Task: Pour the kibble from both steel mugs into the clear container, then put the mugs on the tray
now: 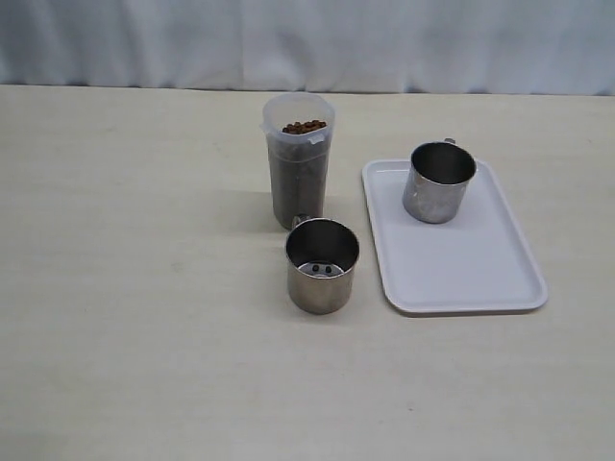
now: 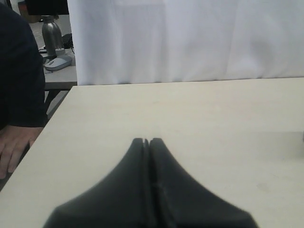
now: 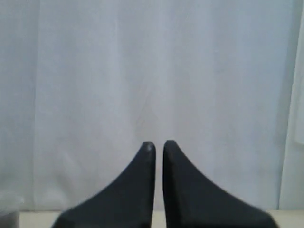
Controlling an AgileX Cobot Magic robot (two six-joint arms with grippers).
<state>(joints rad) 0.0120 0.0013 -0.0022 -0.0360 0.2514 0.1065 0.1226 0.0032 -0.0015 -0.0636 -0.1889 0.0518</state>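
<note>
The clear container (image 1: 299, 173) stands upright near the table's middle, filled almost to the rim with kibble (image 1: 304, 126). One steel mug (image 1: 322, 265) stands upright on the table just in front of it, with two pellets left on its bottom. The other steel mug (image 1: 438, 181) stands upright on the far part of the tray (image 1: 461, 269), to the right. Neither arm shows in the exterior view. My left gripper (image 2: 147, 141) is shut and empty over bare table. My right gripper (image 3: 158, 144) faces the white curtain, its fingers almost touching with nothing between them.
A white curtain (image 1: 307, 43) closes off the table's far edge. In the left wrist view a person's hand (image 2: 12, 149) rests at the table's edge, and a side desk behind holds a mouse (image 2: 58, 62) and a metal flask (image 2: 51, 32).
</note>
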